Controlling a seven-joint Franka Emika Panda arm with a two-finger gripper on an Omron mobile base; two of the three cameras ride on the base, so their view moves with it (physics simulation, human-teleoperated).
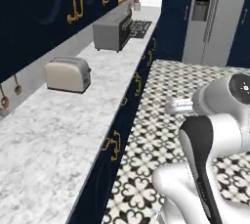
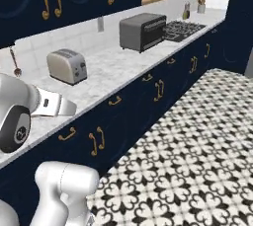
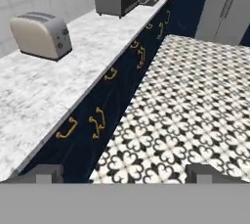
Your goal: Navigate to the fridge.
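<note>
Patterned floor (image 1: 161,135) lay between the base and the fridge (image 1: 215,20), which stood at the far end, well beyond the toaster (image 1: 67,74) on the marble counter (image 1: 44,140). Since driving needs no grasp, the gripper (image 3: 124,171) was carried empty, fingers apart.
</note>
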